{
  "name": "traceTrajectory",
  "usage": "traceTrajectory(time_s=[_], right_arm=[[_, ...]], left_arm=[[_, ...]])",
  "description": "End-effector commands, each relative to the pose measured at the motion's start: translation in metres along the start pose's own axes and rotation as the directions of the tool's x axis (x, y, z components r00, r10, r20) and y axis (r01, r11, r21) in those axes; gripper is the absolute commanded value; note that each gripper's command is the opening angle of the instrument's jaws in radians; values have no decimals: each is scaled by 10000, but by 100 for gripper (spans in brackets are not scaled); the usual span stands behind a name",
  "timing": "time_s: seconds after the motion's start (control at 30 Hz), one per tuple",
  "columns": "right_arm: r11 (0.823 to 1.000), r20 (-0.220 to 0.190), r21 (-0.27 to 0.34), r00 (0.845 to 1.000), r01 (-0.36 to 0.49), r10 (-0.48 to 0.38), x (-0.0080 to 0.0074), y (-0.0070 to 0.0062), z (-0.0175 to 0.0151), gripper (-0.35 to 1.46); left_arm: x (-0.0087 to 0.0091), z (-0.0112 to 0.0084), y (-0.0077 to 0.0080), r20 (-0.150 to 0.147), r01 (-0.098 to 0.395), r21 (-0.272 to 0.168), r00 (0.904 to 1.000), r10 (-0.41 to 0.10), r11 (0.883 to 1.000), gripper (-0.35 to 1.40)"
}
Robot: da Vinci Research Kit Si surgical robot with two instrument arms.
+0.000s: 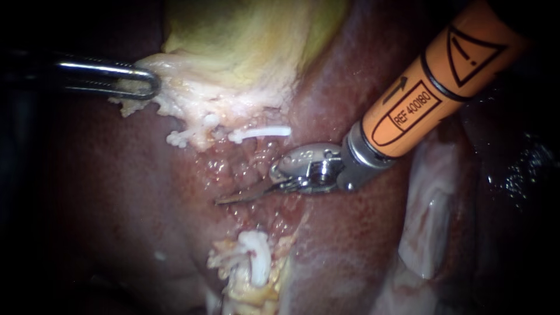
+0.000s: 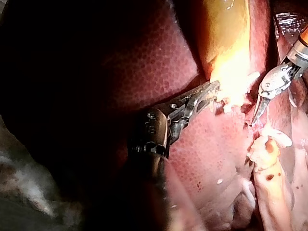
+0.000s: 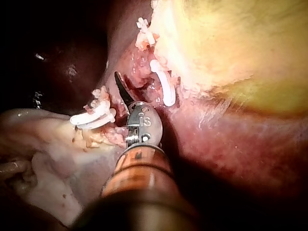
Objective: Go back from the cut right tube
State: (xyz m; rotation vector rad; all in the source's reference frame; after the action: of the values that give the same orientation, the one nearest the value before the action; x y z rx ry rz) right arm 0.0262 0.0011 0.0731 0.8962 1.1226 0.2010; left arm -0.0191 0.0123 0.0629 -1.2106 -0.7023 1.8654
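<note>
My right instrument comes in from the upper right on an orange shaft. Its thin blades lie together and hold nothing, over the raw red bed between two clipped stumps. The upper stump carries a white clip just above the blades. The lower stump bears white clips below them. In the right wrist view the blades point between one clip and the clips on the other stump. My left instrument has its jaws shut on the pale edge of the yellow gallbladder.
Dark red liver surrounds the site. Small knobs of whitish tissue sit on the pale fringe left of the upper stump. Pale fatty tissue lies at the right under the orange shaft.
</note>
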Motion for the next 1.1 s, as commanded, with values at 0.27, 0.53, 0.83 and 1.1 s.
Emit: traceTrajectory(time_s=[0.27, 0.53, 0.83, 1.1], right_arm=[[9993, -1169, -370, 9931, -50, 6, 13, -14, 1, 106], [9800, -1631, -1946, 9866, -413, 92, 18, -29, -5, 143], [9054, -838, -4085, 9830, 1155, -1632, 6, -86, -40, 142], [8133, 1589, -5019, 9557, 2943, -2478, 23, -104, -101, 143]], left_arm=[[-1, -1, 0, 6, -7, -1, 10000, 7, 10000, -35], [-1, -3, -1, 10, -11, -11, 10000, 11, 10000, -35], [-2, -3, -3, 15, -20, -22, 10000, 20, 10000, -35], [-2, -3, -3, 15, -21, -22, 10000, 21, 10000, -35]])
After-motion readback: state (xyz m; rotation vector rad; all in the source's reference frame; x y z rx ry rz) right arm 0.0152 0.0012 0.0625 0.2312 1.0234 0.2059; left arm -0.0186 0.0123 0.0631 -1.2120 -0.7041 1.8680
